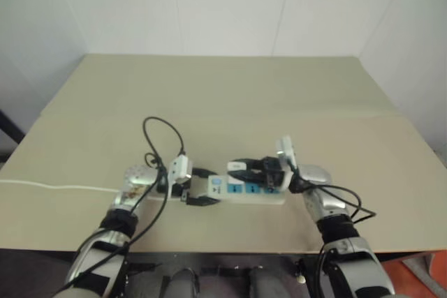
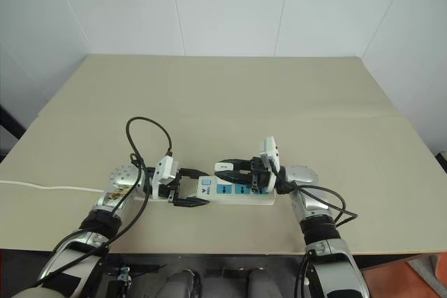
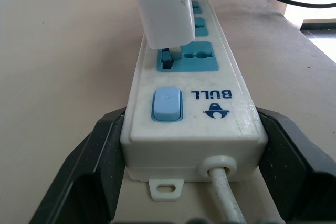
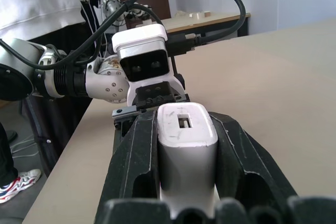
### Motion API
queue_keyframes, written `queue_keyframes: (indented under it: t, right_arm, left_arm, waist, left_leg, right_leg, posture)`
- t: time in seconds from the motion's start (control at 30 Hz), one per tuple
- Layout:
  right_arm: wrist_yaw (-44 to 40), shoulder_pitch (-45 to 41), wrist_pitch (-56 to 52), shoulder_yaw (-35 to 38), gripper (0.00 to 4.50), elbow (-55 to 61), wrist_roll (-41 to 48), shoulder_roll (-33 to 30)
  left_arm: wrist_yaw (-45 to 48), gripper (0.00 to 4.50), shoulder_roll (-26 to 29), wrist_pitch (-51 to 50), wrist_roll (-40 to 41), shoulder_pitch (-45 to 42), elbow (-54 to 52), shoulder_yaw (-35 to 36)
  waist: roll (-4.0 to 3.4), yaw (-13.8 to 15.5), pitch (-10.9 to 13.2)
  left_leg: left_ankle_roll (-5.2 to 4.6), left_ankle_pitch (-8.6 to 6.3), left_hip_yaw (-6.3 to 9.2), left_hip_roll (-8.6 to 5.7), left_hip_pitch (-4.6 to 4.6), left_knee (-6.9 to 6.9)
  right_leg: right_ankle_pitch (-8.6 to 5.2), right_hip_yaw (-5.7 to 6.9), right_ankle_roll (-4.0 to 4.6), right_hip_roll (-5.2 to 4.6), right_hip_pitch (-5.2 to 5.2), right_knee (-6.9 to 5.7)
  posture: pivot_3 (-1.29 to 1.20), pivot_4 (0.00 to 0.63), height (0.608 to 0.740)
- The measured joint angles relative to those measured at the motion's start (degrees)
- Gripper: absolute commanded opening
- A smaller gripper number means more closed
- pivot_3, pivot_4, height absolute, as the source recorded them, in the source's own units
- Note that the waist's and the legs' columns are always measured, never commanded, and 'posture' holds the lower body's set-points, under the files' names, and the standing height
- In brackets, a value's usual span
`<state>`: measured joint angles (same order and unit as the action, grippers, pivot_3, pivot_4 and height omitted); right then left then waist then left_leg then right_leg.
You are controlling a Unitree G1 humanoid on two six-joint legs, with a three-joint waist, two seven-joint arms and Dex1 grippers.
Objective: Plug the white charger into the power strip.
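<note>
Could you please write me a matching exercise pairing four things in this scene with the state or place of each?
Things:
1. small white boxy charger
2. long white power strip with blue sockets
3. left gripper
4. thin white cord

States:
A. straddles the strip's switch end
B. trails across the table to its left edge
C. clamped in the right gripper, at the socket nearest the switch
D. lies flat on the tan table

Pairs: 1-C, 2-D, 3-A, 4-B

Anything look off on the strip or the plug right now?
Nothing damaged. The white charger, pinched in the right gripper, stands over the socket nearest the switch on the power strip with a gap below it and a prong at the slot, so not seated. The left gripper's fingers flank the strip's cord end.
</note>
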<state>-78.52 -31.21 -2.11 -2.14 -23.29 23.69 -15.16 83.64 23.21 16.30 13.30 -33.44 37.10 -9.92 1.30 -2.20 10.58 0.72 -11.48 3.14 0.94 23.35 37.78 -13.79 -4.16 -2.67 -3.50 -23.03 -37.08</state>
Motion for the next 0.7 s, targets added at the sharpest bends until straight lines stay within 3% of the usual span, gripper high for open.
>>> queue_keyframes:
  t: [0.7]
  right_arm:
    - [2.51,0.21,0.92,-1.42,1.11,-0.38,-0.98,0.1]
  left_arm:
    - [-0.31,3.25,-0.15,-0.02,-0.12,0.01,0.03,-0.02]
  waist:
    - [0.0,0.03,0.0]
  left_leg:
    - [0.0,0.0,0.0,0.0,0.0,0.0]
  right_leg:
    - [-0.11,0.0,-0.18,0.0,0.0,0.0]
  posture:
    - [0.0,0.15,0.74]
